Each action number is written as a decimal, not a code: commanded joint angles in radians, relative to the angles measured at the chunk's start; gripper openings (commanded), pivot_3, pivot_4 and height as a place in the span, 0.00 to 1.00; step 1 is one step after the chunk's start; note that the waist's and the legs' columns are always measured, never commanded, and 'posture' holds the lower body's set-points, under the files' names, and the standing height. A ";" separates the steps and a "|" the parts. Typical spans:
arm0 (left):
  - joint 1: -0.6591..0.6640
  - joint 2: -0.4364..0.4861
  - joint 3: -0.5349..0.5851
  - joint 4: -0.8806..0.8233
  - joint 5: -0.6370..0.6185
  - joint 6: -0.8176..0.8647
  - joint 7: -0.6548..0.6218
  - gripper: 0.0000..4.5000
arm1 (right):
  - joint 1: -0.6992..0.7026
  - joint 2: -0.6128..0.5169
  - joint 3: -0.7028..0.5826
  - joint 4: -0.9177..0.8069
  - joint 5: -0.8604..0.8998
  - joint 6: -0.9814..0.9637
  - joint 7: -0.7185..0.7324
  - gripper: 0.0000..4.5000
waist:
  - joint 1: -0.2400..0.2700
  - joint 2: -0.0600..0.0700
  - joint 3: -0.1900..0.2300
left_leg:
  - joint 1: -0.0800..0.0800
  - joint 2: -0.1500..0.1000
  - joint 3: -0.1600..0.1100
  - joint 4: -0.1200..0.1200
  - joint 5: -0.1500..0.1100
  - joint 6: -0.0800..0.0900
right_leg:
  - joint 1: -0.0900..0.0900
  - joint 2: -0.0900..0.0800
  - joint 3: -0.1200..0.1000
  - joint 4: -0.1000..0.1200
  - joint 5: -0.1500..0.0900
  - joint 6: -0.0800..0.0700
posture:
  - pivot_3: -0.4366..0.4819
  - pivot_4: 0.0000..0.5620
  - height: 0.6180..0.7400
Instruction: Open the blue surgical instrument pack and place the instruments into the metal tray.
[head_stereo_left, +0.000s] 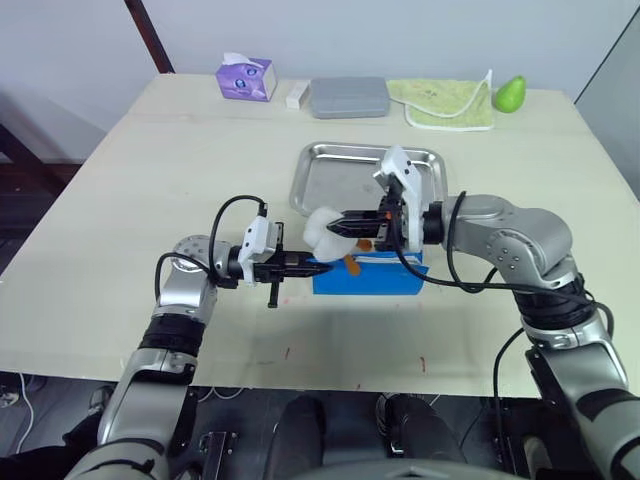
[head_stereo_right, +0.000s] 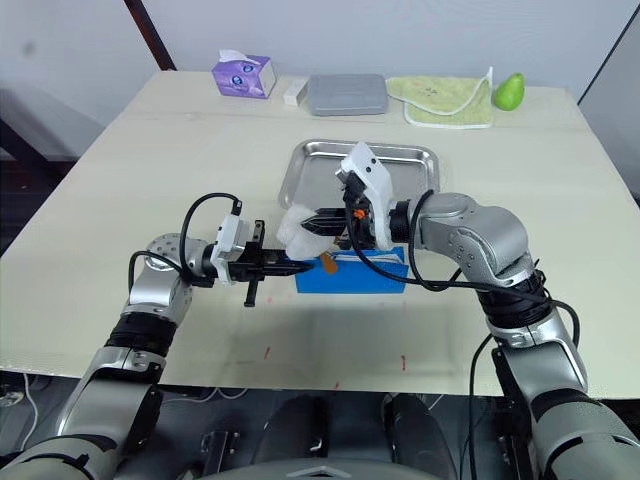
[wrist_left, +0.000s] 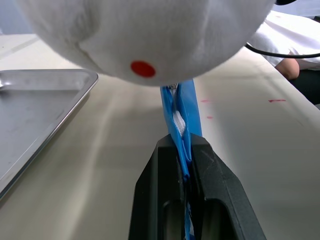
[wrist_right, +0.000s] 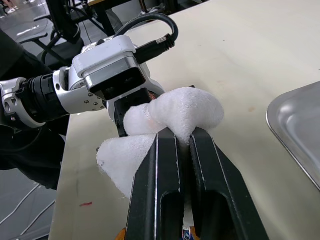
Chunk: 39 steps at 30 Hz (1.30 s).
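The blue surgical instrument pack (head_stereo_left: 372, 276) lies on the table just in front of the metal tray (head_stereo_left: 335, 182). My left gripper (head_stereo_left: 318, 266) is shut on the pack's left edge, and the blue wrap (wrist_left: 182, 107) runs between its fingers (wrist_left: 212, 172). My right gripper (head_stereo_left: 333, 228) hovers above that end of the pack, shut on a white plush toy that it holds lifted. A small orange part of the toy shows at the pack's opening. The instruments are hidden.
Along the far edge stand a purple tissue box (head_stereo_left: 246, 79), a small white block (head_stereo_left: 297, 94), a grey case (head_stereo_left: 348, 97), a white-edged yellow-green cloth (head_stereo_left: 445, 103) and a green fruit-shaped object (head_stereo_left: 510, 94). The table's front edge runs close behind my wrists.
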<state>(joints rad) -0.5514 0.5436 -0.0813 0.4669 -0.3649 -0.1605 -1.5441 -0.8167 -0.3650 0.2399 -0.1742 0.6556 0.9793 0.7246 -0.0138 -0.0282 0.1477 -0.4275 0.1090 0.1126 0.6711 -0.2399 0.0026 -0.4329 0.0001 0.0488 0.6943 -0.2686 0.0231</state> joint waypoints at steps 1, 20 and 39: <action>0.014 0.002 -0.033 0.007 0.038 -0.003 -0.020 0.00 | -0.054 0.018 -0.008 -0.034 0.000 -0.024 0.028 0.01 | 0.000 0.000 0.000 | 0.000 0.000 0.000 0.000 0.000 0.000 | 0.000 0.000 0.000 0.000 0.000 0.000 | 0.48 0.27 1.00; 0.001 -0.013 -0.033 0.063 0.066 -0.042 0.020 0.00 | 0.183 -0.245 -0.024 -0.446 0.115 0.281 -0.030 0.01 | 0.000 0.000 0.000 | 0.000 0.000 -0.001 0.000 0.000 0.000 | 0.000 -0.001 -0.001 0.000 0.000 0.000 | 0.48 0.27 1.00; 0.013 -0.005 -0.029 -0.002 0.033 -0.004 -0.013 0.00 | 0.486 -0.362 -0.170 -0.530 0.025 -0.176 0.164 1.00 | 0.003 0.000 0.000 | -0.003 -0.001 -0.005 0.001 0.000 0.000 | 0.001 -0.001 -0.004 -0.002 0.000 0.000 | 0.48 0.27 1.00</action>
<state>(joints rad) -0.5575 0.5309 -0.0863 0.4743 -0.3548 -0.1766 -1.5321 -0.3493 -0.7263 0.1294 -0.6599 0.7062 0.9247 0.8557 -0.0109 -0.0282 0.1473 -0.4303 0.1084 0.1067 0.6725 -0.2399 0.0027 -0.4315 -0.0005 0.0441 0.6922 -0.2687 0.0235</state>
